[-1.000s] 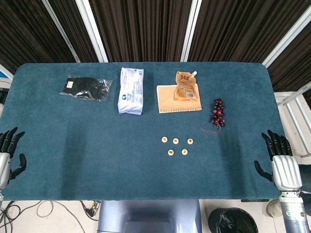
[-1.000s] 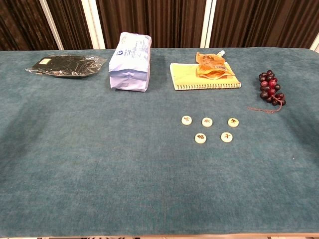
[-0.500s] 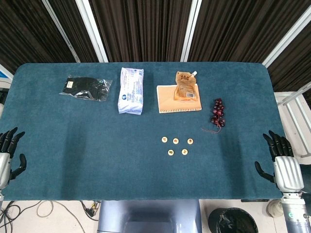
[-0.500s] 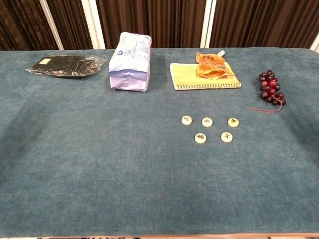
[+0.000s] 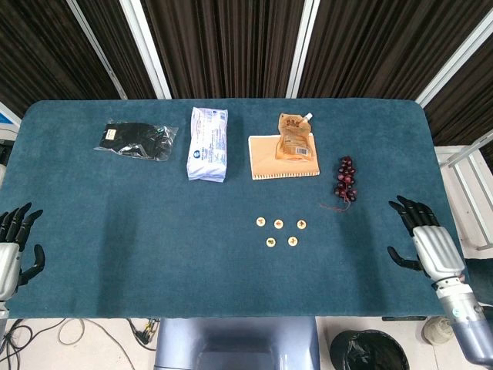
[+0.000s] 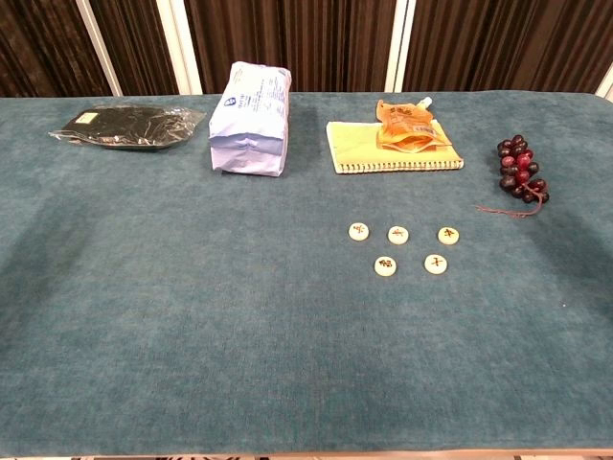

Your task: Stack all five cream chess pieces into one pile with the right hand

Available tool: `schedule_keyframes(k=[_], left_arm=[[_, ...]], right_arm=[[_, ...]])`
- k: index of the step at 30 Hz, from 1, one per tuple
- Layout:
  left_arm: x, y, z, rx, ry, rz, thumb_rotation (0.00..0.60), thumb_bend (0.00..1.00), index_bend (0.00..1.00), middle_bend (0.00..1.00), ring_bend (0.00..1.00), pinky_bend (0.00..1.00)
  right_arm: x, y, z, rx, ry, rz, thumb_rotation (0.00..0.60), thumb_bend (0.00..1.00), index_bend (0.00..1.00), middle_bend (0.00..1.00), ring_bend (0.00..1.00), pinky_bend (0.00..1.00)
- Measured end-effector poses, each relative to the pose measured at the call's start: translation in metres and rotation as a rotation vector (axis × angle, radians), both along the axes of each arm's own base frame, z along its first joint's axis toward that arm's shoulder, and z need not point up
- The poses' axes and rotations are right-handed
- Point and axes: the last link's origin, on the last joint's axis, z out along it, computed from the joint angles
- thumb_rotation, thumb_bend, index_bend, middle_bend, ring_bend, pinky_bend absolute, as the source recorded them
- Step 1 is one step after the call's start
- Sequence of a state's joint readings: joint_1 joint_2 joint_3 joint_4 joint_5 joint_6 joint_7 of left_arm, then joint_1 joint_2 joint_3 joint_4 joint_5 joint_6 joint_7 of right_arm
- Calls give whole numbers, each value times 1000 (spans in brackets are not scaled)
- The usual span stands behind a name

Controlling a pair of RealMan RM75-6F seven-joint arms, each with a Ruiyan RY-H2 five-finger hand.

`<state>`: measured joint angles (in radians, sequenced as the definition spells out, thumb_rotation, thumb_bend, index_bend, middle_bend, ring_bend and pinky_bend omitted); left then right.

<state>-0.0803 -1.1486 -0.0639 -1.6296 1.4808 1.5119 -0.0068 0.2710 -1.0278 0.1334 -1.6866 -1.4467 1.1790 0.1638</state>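
Since the frame half a second earlier, the right hand (image 5: 422,235) had come in over the table's right edge and up toward the grapes; nothing else had shifted. At the far left, the left hand (image 5: 15,243) sat at the near corner of the table (image 5: 115,231), its fingers spread and holding nothing. Toward the back lay a black packet (image 5: 135,139), then a white pack (image 5: 208,143) just right of it. Next came a notebook (image 5: 283,158) with an orange pouch (image 5: 293,137) lying on top. In front of the notebook, the five cream pieces (image 5: 279,224) lay flat and apart from one another on the cloth, three in a back row and two nearer, none stacked. To their right was a bunch of dark grapes (image 5: 345,178). Farthest right, the right hand was moving above the table with fingers splayed and empty, well apart from the pieces. The chest view showed neither hand.
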Motion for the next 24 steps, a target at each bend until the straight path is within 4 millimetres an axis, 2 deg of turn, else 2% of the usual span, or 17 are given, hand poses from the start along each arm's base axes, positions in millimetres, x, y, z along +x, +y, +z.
schedule_keyframes(k=[7,15,18,22,24], left_arm=[[0,0,-1,-1,0,2,600,624,132,2,0,0],[-1,2,-2,-7,-3,9,600,624,132,2,0,0],[-1,2,-1,-3,-8,14,600,624,132,2,0,0],[-2,2,-1,-3,-10,18,600,624,132,2,0,0],[-2,3,-1,-5,-10,18,600,624,132,2,0,0]], right_arm=[[26,-41,-11,94,-7,-4,600,406,120,0,0,34],[48,-74,-35,153,42,-24,600,406,165,0,0,35],[56,-87,-52,171,36,-41,600,406,177,0,0,35],[74,-102,-84,228,46,-23,600,406,195,0,0,35],[79,-106,-93,240,59,-17,600,407,206,0,0,35]])
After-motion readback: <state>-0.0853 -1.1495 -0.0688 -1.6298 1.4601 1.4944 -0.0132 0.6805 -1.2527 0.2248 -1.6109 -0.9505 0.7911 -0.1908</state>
